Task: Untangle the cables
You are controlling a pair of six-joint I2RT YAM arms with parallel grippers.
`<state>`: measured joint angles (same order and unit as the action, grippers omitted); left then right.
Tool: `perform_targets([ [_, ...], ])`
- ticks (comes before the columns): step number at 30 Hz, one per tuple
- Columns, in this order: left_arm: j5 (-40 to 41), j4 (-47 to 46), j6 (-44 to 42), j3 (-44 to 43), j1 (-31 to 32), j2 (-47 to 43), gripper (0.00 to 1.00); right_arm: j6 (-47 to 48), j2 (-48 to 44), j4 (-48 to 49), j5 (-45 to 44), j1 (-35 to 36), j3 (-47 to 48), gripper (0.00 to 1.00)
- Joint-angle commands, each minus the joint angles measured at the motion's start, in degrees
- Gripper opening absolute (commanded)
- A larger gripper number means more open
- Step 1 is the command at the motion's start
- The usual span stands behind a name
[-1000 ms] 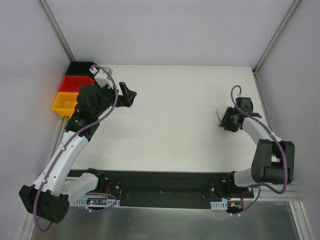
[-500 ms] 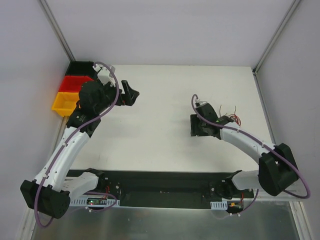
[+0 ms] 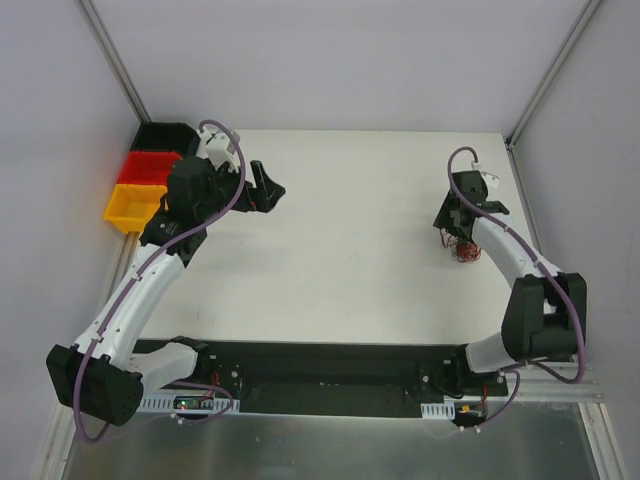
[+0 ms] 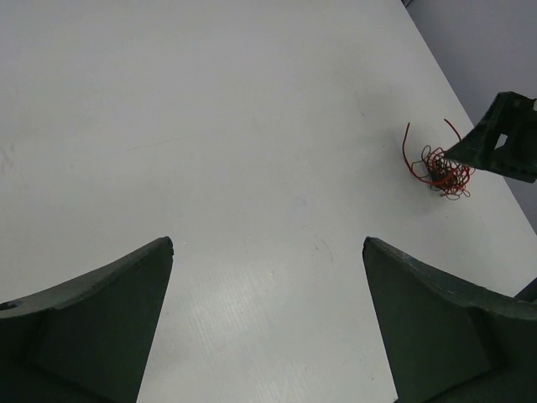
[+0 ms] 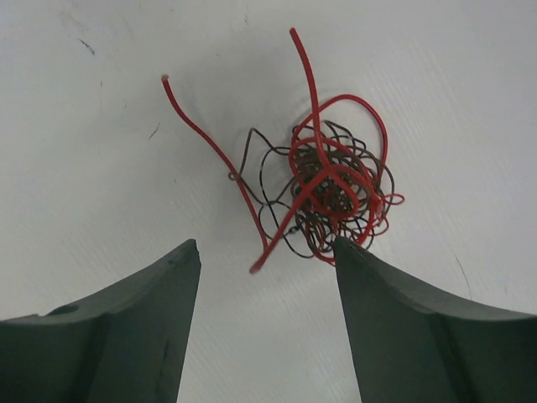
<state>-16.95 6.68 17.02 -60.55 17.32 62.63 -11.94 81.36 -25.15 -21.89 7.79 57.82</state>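
1. The right gripper (image 5: 264,252), with its two dark green wedge-shaped fingers, has its jaws spread and grips nothing. One loose red end lies on the table between the tips.
2. The cables (image 5: 327,180), a small knot of thin red, brown and black wires, rest on the flat white table (image 3: 350,250) just beyond those fingers, at the table's right side.
3. A good pick is probably one of the two free red ends sticking out to the left, not the dense ball. Close on a single strand and draw it away slowly.
4. The ball will likely drag along unless something pins it. The left gripper (image 4: 268,243) is also spread wide and empty, at the far left and well apart from the cables.
5. Half a second earlier the right gripper hung nearer the table's middle, left of the wires. Now it is over them, and the knot lies roughly where it was.
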Motion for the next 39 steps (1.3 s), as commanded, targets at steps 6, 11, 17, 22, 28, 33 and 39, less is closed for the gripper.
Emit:
perform_targets([
  [6, -1.6, -0.6, 0.3, -2.6, 0.5, -0.9, 0.95, 3.6, 12.1, 1.5, 1.4, -0.1, 7.5, 0.18],
  [11, -2.3, -0.6, 0.6, -2.7, 0.5, -0.8, 0.95, 6.0, 9.1, 3.3, 9.3, 5.4, 4.2, 0.01],
  [17, -5.0, -0.6, 1.3, -3.2, 0.5, 0.8, 0.90, 7.4, 0.5, 6.6, 21.3, 21.9, -4.6, 0.01],
  [22, -10.7, -0.6, 3.6, -4.1, 0.5, 4.8, 0.76, 2.5, -5.2, 13.8, 33.0, 27.6, -12.2, 0.01],
  [28, -19.0, -0.6, 8.6, -5.9, 1.7, 12.2, 0.69, -3.9, -6.0, 23.2, 44.2, 28.0, -15.5, 0.30],
  [33, -21.9, 1.1, 9.2, -7.4, 4.6, 17.4, 0.66, -2.8, -12.4, 17.8, 38.3, 26.8, -14.4, 0.48],
  [39, -23.5, 4.1, 7.9, -9.7, 9.6, 22.4, 0.56, -3.0, -15.2, 13.6, 36.5, 22.6, -14.6, 0.52],
])
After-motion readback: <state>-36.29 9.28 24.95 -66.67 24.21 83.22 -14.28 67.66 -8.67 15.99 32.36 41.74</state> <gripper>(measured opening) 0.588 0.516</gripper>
